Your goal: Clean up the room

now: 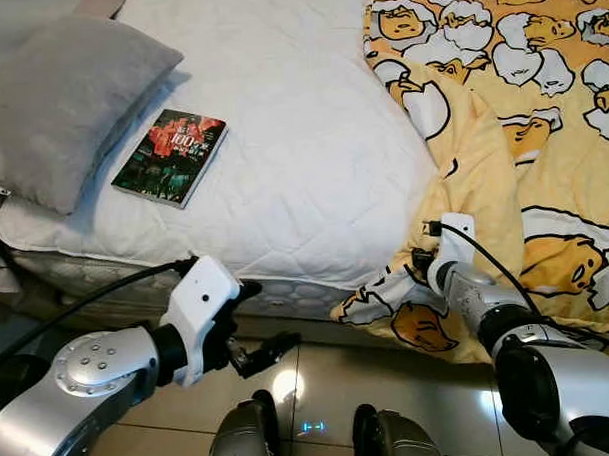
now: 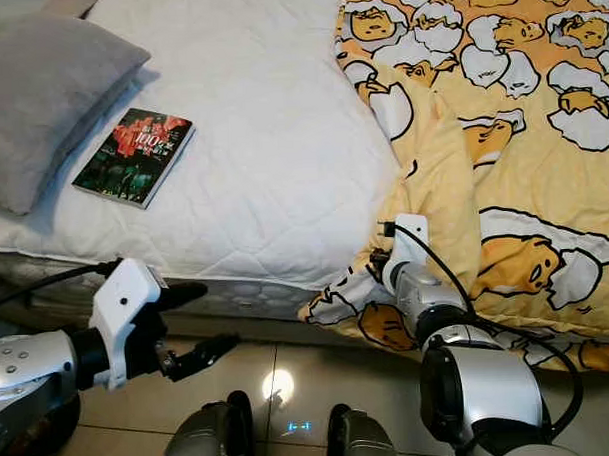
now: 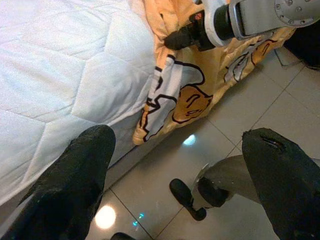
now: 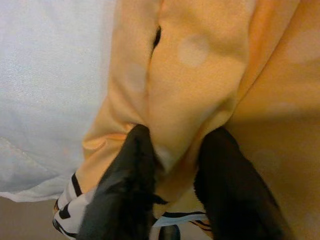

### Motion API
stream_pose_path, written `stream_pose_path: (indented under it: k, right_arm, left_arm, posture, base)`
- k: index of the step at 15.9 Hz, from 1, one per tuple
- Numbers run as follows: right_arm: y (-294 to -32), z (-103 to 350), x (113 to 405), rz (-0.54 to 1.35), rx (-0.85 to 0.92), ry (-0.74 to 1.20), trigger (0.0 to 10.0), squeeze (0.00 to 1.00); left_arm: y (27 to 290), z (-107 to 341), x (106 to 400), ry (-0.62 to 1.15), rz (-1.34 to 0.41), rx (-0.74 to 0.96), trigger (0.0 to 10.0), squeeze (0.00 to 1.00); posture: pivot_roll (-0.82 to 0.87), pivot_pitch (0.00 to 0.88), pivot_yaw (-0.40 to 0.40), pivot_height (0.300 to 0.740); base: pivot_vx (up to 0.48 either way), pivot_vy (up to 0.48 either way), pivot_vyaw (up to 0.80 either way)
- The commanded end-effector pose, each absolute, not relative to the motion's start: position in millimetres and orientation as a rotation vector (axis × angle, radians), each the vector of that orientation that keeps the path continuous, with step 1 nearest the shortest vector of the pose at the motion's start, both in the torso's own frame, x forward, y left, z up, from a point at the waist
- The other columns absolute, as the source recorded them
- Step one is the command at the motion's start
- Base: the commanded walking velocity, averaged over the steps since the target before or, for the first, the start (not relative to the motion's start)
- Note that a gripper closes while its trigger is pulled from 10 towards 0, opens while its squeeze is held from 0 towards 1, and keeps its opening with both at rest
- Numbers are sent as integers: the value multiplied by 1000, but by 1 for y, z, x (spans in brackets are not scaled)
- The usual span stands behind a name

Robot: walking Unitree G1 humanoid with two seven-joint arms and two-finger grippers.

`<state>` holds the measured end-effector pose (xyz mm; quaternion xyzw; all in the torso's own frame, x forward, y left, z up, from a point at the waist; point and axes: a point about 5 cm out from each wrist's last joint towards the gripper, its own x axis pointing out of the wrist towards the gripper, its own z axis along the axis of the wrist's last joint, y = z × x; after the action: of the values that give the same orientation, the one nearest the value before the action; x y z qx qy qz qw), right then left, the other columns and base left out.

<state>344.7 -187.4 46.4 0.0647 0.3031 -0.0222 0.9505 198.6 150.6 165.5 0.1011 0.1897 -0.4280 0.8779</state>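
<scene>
Blanket (image 1: 541, 130): yellow-orange, printed all over with white-and-yellow cartoon egg figures outlined in black; lying rumpled over the robot's-right part of the bed, one edge folding back to show plain yellow underside, the lower hem spilling off the bed edge toward the floor.
Right gripper (image 4: 172, 160): reaching into the hanging fold at the bed edge; its two black fingers (image 4: 125, 195) are pinching a ridge of the yellow cloth between them.
Left gripper (image 1: 260, 325): hovering above mattress height at the front edge of the bed, fingers spread wide, holding nothing.
Mattress (image 1: 301, 138): white quilted cover, showing bare beside the blanket.
Book (image 1: 170, 157): dark cover with red, lying flat on the mattress just beside the pillow.
Pillow (image 1: 65, 101): grey, sitting at the robot's-left corner of the bed.
Floor (image 1: 320, 378): glossy beige tiles, reflecting a light spot.
</scene>
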Motion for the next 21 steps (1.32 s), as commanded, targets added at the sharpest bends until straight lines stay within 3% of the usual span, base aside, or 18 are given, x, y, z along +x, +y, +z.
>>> stream_pose_path:
  k: [1,9,12,15,18,21]
  right_arm:
    - [-188,38,338,-58,176,641,0,0]
    - [-200,38,336,-93,246,616,0,0]
    - [-200,43,338,-1,248,568,0,0]
    - [-188,46,335,302,277,497,0,0]
    - [-179,45,327,484,296,471,0,0]
    - [-157,35,299,865,231,498,0,0]
  left_arm:
    - [151,166,194,406,-894,214,10000,0]
    - [152,165,193,412,-890,214,10000,0]
    - [152,165,194,409,-884,215,10000,0]
    - [152,166,198,393,-874,216,10000,0]
    - [151,166,200,385,-874,213,10000,0]
    - [149,165,202,377,-883,211,10000,0]
  posture:
    - [187,274,17,740]
    - [183,270,15,740]
    - [176,257,12,740]
    - [161,232,9,740]
    - [153,223,12,740]
    - [145,212,15,740]
  base:
    - [0,0,0]
    - [0,0,0]
    - [0,0,0]
    - [0,0,0]
    - [0,0,0]
    - [0,0,0]
